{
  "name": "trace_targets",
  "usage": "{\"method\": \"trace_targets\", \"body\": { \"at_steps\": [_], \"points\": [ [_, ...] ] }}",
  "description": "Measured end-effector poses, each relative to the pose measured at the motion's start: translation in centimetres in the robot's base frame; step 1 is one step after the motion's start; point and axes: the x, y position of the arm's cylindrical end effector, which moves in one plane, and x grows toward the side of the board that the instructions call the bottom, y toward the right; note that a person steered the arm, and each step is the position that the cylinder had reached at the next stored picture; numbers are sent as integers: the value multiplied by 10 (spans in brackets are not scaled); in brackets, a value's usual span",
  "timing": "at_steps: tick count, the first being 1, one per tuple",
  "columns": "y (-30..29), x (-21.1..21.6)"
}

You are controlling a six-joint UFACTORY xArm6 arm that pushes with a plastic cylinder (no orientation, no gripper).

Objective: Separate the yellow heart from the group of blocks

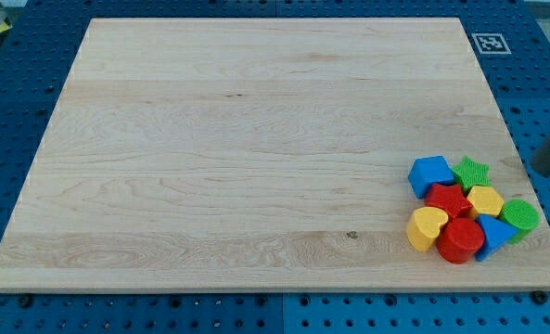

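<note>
Red round block [460,239]: nearest the view's bottom, at the low edge of the pile, touching the yellow heart on its 9 o'clock side
Yellow heart [428,227]: on the wooden board [237,148], at the 8 o'clock corner of the pile, touching the red round block and the red star, not apart from the group
Red star [448,199]: in the middle of the pile, at 1 o'clock from the yellow heart
Blue block with slanted sides [430,174]: at 11 o'clock in the pile, right above the red star
Green star [472,172]: at 12 o'clock in the pile, beside that blue block
Yellow six-sided block [485,200]: at 3 o'clock from the red star, touching it
Blue triangle [493,232]: at 3 o'clock from the red round block, partly hidden by it
Green round block [520,217]: at 3 o'clock in the pile, the last one toward the view's right
My tip [542,170]: a dark rod at the view's right edge, blurry, at 2 o'clock from the pile, near the green star but not touching any block
Hand: just a rod, so nothing to open or close
Black and white square tag [489,43]: off the board, at its 1 o'clock corner
</note>
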Motion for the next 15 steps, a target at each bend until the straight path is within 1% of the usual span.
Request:
{"method": "trace_targets", "body": {
  "at_steps": [1, 2, 3, 4, 6, 7, 8, 9, 10, 11, 12, 15],
  "points": [
    [18, 43],
    [21, 59],
    [17, 78],
    [-11, 115],
    [-47, 115],
    [-94, 111],
    [-94, 111],
    [-109, 99],
    [-137, 79],
    [-174, 55],
    [-218, 20],
    [-226, 20]
  ]
}}
